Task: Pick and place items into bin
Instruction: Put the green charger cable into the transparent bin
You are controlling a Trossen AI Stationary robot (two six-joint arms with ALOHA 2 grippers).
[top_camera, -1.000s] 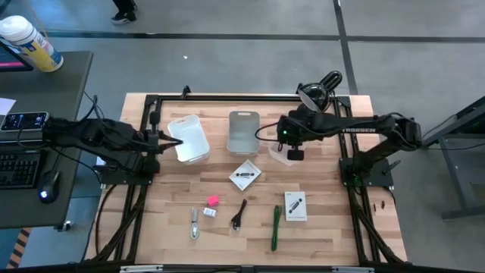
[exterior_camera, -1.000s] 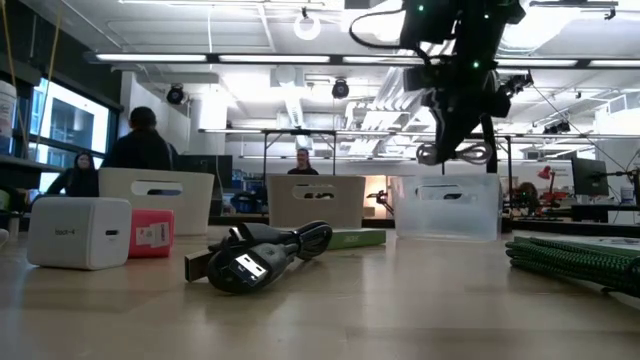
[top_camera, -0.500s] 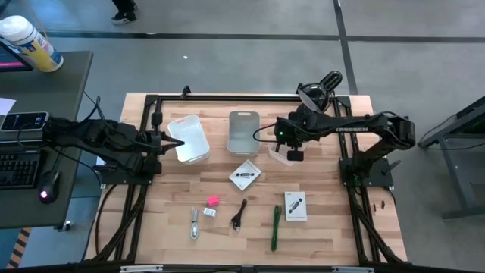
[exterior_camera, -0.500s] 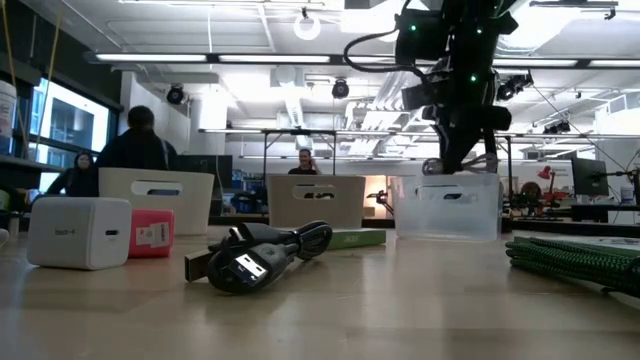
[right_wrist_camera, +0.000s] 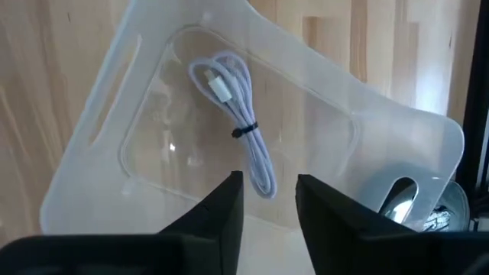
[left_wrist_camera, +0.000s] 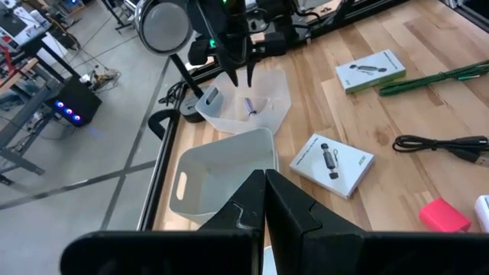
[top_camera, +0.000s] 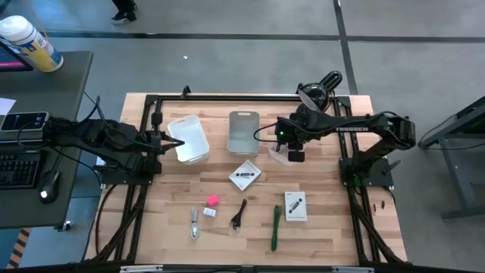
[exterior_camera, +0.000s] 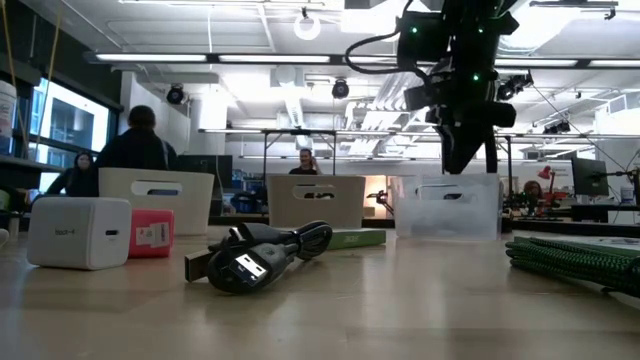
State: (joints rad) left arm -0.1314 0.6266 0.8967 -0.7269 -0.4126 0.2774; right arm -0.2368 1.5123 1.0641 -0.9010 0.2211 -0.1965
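Waiting at the table's left side, the left gripper (top_camera: 157,140) has its fingers pressed together on nothing, beside the white bin (top_camera: 189,139). A grey bin (top_camera: 243,130) stands at the middle. Nearer the front edge lie the items not yet moved: the silvery piece (top_camera: 195,224), the pink block (top_camera: 213,200), the black cable (top_camera: 239,214), a white card (top_camera: 245,174), the green cable (top_camera: 276,227) and another white card (top_camera: 295,205).

Right of the middle bin, the right gripper (top_camera: 294,155) hangs directly over the clear bin (right_wrist_camera: 386,130), fingers parted about halfway and holding nothing. A coiled white cable (right_wrist_camera: 238,124) rests on that bin's floor, clear of the fingers.

The step in hand looks like a release into the bin. To finish it well, I would lift straight up so neither finger catches the bin wall or drags the coil, then swing toward the front items.

Compared with a second ago, the right fingers have spread and the cable no longer dangles beneath them above the bin's rim.
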